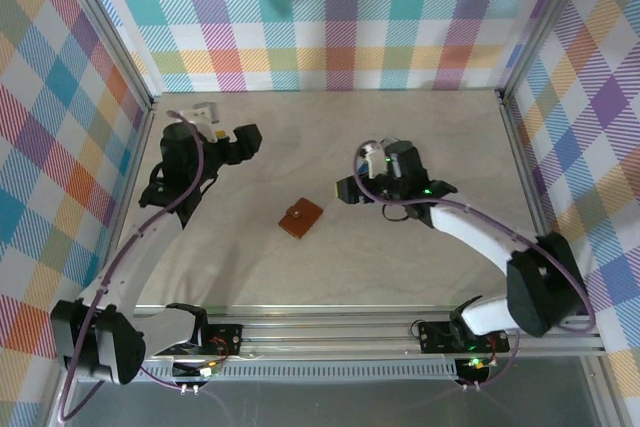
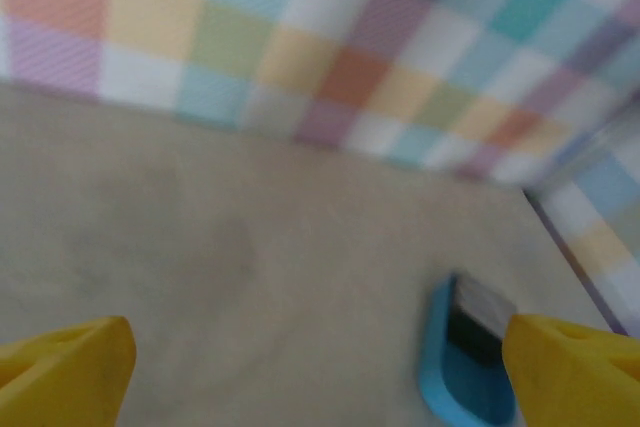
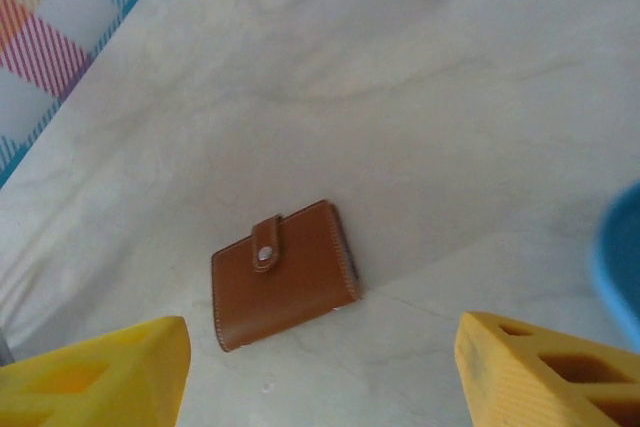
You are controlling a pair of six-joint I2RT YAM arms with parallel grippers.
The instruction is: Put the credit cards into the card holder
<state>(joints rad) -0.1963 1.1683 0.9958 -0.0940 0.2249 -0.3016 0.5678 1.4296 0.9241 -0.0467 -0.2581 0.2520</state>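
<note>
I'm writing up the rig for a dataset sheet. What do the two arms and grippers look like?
The left arm and right arm have white link shells, black joints and a purple cable looping alongside each. The left gripper and right gripper have black bodies; their fingers are yellow wedges, the right ones with cut-out holes.

No writing, brand, number or sign can be read on anything here. The card holder [image 3: 283, 274], near the middle of the worktop [image 3: 420, 97], shows plain brown leather with pale stitching and a bare metal snap. The blue tray [image 2: 435, 359] is too blurred to tell whether it carries any marking.
</note>
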